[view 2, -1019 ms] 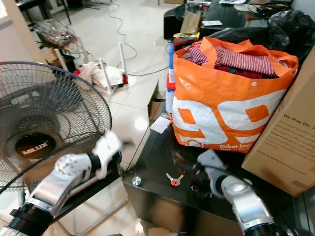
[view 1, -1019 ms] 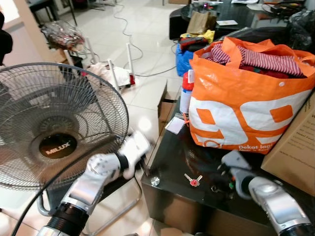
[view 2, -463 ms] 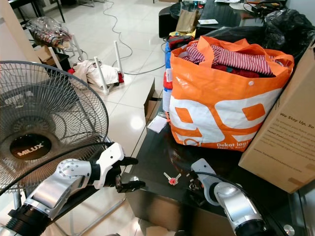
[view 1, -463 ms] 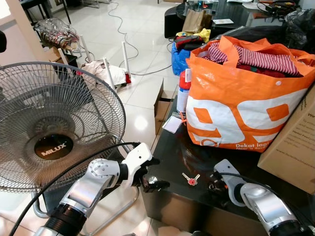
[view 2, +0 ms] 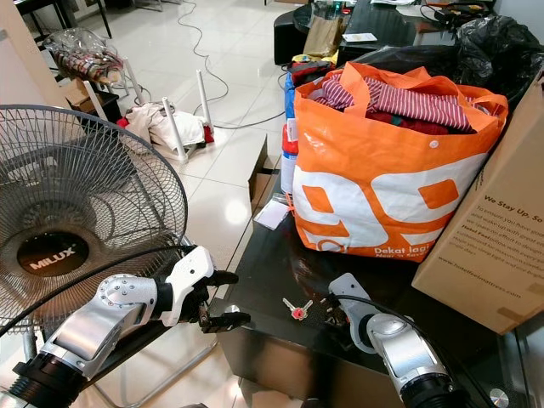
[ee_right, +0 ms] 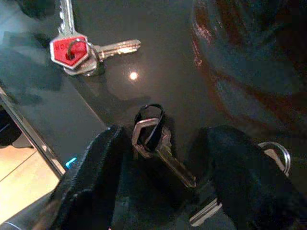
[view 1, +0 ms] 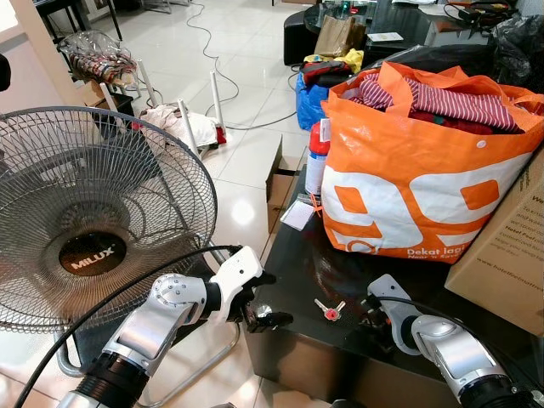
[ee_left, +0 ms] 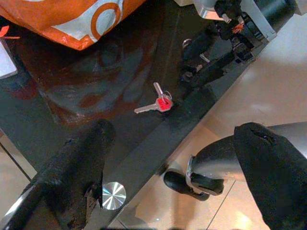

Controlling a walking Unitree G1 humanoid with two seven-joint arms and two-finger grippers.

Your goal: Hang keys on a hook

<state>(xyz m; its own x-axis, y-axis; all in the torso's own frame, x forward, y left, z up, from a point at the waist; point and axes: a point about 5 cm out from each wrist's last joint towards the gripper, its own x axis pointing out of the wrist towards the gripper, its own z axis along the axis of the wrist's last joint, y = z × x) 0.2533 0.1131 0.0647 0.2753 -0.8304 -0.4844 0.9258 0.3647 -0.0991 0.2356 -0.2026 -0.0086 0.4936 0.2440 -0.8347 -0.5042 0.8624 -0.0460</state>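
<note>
The robot stands at the near edge of a glossy black tabletop [view 1: 293,280], both arms out in front. The red-capped keys [view 1: 329,310] lie flat on the glass close to that near edge, two blades splayed out from one ring, untouched. The right tool [ee_right: 160,158] is down on the tabletop just beside them, fingers spread apart and released, and between those black fingers [ee_right: 91,177] lies a second, plain silver key [ee_right: 158,146] with a dark loop at its head. Neither finger closes on it. Another ring [ee_right: 276,153] peeks out past the far finger.

Over at the near left corner of the tabletop hangs the left tool [view 1: 263,302], off the edge, its fingers wide apart and holding nothing. A round metal stud [ee_left: 113,195] sits right on that corner below it.

Farther back on the tabletop stands a big orange shopping bag [view 1: 416,178] stuffed with striped clothes, a cardboard box [view 1: 501,255] touching its right side. A white card [view 1: 302,215] lies by the left edge. On the floor to the left stands a large fan [view 1: 93,221].
</note>
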